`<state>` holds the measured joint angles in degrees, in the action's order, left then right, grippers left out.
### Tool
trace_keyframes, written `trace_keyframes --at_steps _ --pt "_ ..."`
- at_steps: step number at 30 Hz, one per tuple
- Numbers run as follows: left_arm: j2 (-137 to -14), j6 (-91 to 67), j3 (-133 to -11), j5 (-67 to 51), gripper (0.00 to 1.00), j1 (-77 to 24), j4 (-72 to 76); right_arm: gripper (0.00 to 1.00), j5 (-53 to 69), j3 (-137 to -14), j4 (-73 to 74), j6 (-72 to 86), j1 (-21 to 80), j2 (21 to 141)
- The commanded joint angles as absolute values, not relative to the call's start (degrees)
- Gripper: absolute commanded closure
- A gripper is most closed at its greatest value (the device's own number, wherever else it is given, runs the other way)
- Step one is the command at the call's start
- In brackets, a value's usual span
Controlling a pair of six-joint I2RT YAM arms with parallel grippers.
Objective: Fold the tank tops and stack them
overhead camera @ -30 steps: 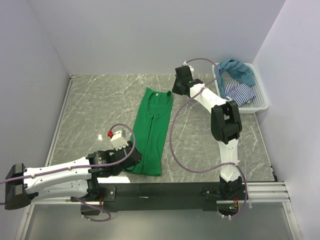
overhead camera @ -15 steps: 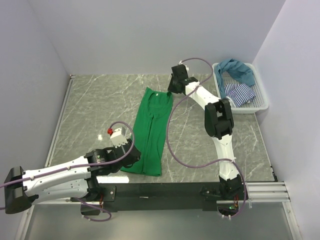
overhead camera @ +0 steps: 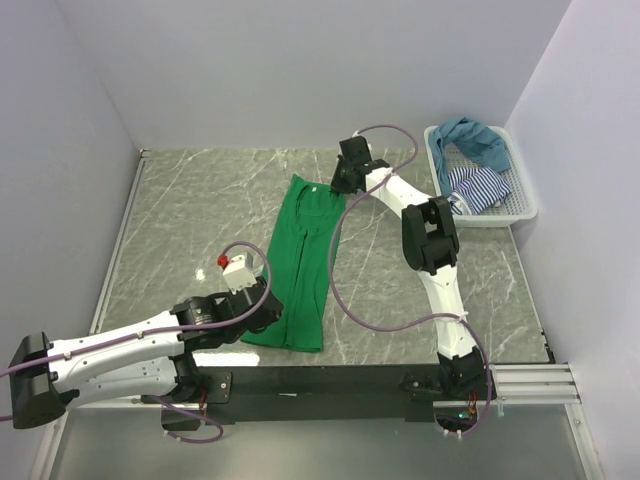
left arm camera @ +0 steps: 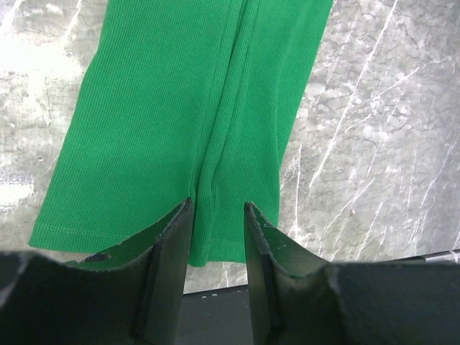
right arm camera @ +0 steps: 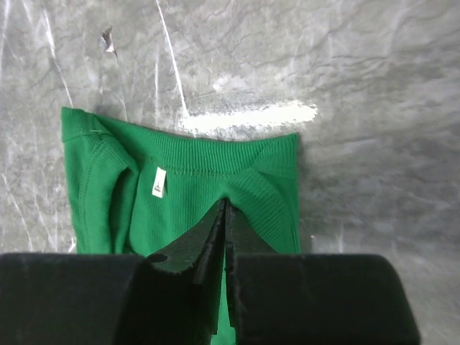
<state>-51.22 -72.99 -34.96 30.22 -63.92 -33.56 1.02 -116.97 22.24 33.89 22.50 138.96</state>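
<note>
A bright green tank top (overhead camera: 303, 255) lies folded into a long strip on the marble table, neck end far, hem near. My right gripper (overhead camera: 336, 185) is at the neck end. In the right wrist view its jaws (right arm camera: 225, 203) are pressed together on the ribbed green fabric (right arm camera: 187, 194) just below the neckline, right of a white label (right arm camera: 158, 182). My left gripper (overhead camera: 265, 308) is at the hem. Its jaws (left arm camera: 218, 207) stand apart over the green cloth (left arm camera: 194, 108), which lies flat beneath them. A teal-blue tank top (overhead camera: 475, 140) and a striped tank top (overhead camera: 478, 187) lie in the basket.
The white mesh basket (overhead camera: 522, 207) sits at the far right corner by the wall. Purple cables loop from both arms over the table. A black rail (overhead camera: 340, 380) runs along the near table edge, just below the hem.
My right arm has swung left onto the neck end of the green top and its jaws have closed there. The left arm has barely shifted.
</note>
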Motion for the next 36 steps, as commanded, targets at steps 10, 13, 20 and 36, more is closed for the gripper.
trace_keyframes --at_steps 10,13,20,36 --pt "-53.1 -70.9 -36.6 28.8 0.6 -63.0 -30.1 0.91 3.0 -125.9 24.3 36.9 21.3 145.3" --pt "-53.5 -70.6 -36.3 28.4 0.6 -62.6 -29.0 0.91 1.9 -126.6 25.6 37.4 20.4 145.4" --pt "-56.9 -67.4 -37.2 25.6 0.58 -59.3 -23.8 0.87 6.4 -131.1 25.1 36.6 17.6 147.5" --pt "-59.5 -66.1 -36.9 28.7 0.51 -45.1 -29.6 0.56 5.3 -108.9 18.3 35.3 16.1 124.4"
